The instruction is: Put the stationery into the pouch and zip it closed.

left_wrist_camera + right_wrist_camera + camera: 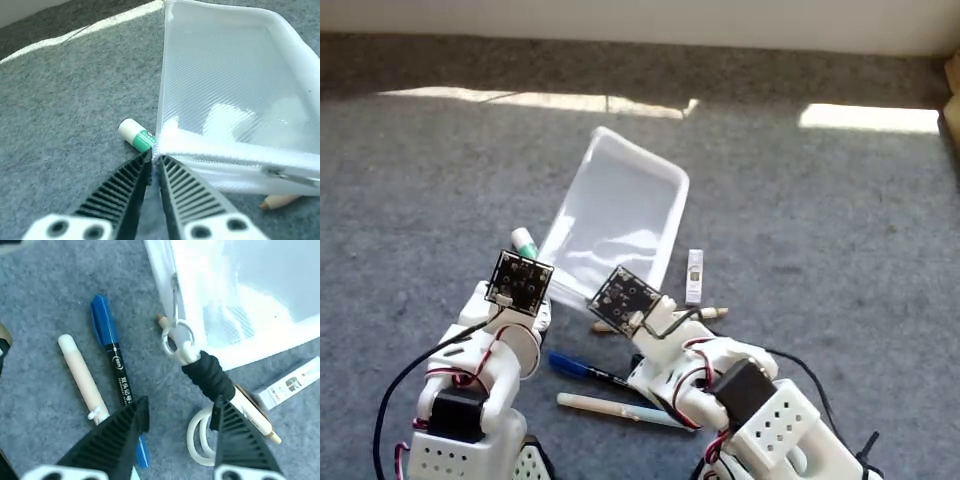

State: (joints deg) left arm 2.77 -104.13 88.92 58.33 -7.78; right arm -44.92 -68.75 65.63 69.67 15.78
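Lying nearest the arms' bases, a cream pen (615,407) and a blue marker (582,369) are sitting side by side on the grey carpet (820,230), close but apart. White print is running along the marker's black barrel.

Just beyond them, the right gripper (181,402) is hovering tilted down w/ jaws spread wide and nothing btwn them. It is hanging over the zip pull: a metal ring (176,335), a black cord knot (210,376) and a white loop (199,440). A wooden pencil (252,412) is lying under that cord, one end poking out at the pouch's edge.

The left gripper (154,159) is angling down, jaws nearly together, pinching the pouch's near corner at the zip end. A green-and-white tube (136,135) w/ a printed label is lying right at that corner, on the side away from the right arm.

The pouch (620,215), translucent white, is just past both grippers, its near end held up off the carpet; can't tell if the zip is open. A small white box (694,275) w/ print on its face is lying just beside the pouch's edge on the right arm's side. Sunlight is striping the carpet farther back.
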